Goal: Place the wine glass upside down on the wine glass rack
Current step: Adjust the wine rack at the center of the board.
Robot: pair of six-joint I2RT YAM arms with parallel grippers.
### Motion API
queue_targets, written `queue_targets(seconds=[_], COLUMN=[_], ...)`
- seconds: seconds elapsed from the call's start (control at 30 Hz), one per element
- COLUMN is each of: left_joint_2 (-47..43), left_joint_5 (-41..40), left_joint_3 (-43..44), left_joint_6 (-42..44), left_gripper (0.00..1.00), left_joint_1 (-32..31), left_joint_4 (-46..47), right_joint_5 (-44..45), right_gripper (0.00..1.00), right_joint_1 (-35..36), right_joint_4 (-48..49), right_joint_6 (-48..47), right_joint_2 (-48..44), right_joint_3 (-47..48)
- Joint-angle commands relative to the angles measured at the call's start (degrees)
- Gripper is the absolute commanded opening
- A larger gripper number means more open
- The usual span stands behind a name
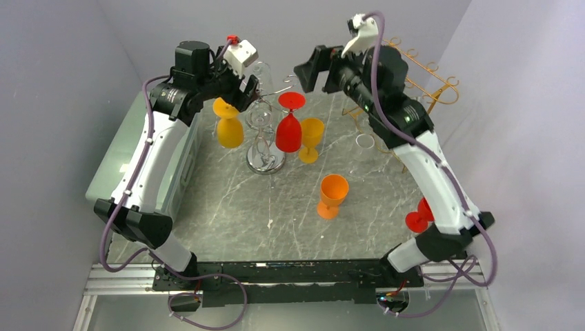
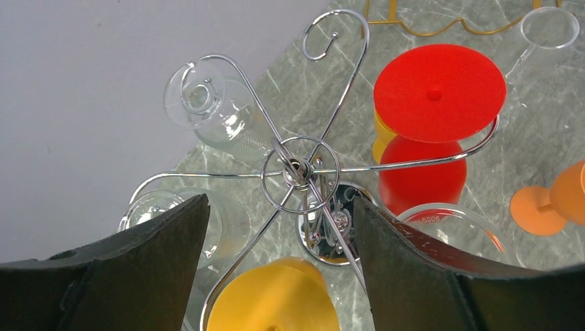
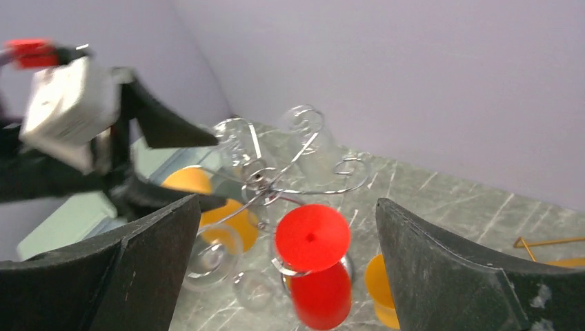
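Hanging inverted in a wire arm of chrome rack, yellow wine glass is seen just beneath left gripper; jaws held apart, nothing clamped. Right gripper spread wide, empty, turned toward rack. Glass judged light, rigid, slick, possibly brittle; hold best taken at stem, foot left free for wire slot.
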Motion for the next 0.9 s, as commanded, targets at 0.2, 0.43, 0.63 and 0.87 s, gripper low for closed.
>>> queue_targets(seconds=[0.2,0.43,0.63,0.87], left_joint_2=[-1.4,-1.7,-1.5,-0.5], left_joint_5=[3.5,2.7,2.6,3.1], left_joint_3=[-2.2,-3.5,-3.7,-2.4], left_joint_6=[2.9,5.5,6.4,6.2], left_gripper=[0.73,0.68,0.66,0.65], left_joint_1=[0.1,0.1,0.1,0.1], left_joint_4=[2.5,2.4,2.9,2.7], right_joint_5=[-15.0,-23.2,-26.5,-26.5], right_gripper=[1.00,0.55,0.48,0.44], right_joint_1=[-12.8,-14.7,-15.2,-15.2], right_joint_4=[-0.9,12.1,16.1,15.2], right_joint_6=[8.3,17.6,22.1,22.3], right_joint_2=[17.1,19.9,23.0,25.4], right_joint_3=[7.8,2.6,1.9,2.4])
